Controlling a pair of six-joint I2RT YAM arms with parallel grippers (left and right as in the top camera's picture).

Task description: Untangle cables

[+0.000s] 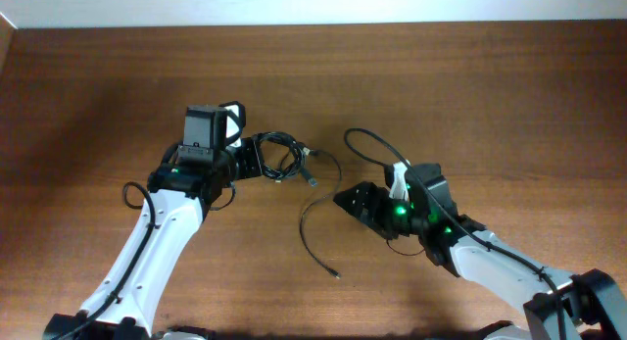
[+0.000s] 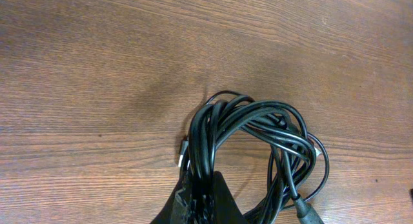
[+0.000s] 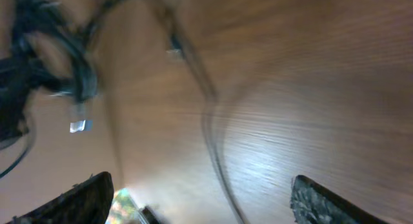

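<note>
Cables [image 1: 279,156] hang in a tight coil of black loops just left of the middle of the overhead view, above the brown wooden table [image 1: 490,85]. The left gripper [image 1: 257,160] reaches the coil from its left side. Seen close from the left wrist, the loops fill the lower middle of the frame, and the left gripper's fingers [image 2: 205,203] are clenched on several strands at the bottom edge, with a small silvery plug [image 2: 181,153] poking out on the coil's left side. One loose cable [image 1: 306,227] leaves the coil on its right and curves down across the bare wood, its end lying free toward the lower middle of the overhead view. The right gripper [image 1: 348,198] sits right of that curve, near it, pointing left. From the right wrist the picture is blurred, but the right gripper's two fingers [image 3: 87,198] stand wide apart in the bottom corners with nothing clasped. The loose strand runs over the wood between them, and the coil is a dark smear at the upper left.
</note>
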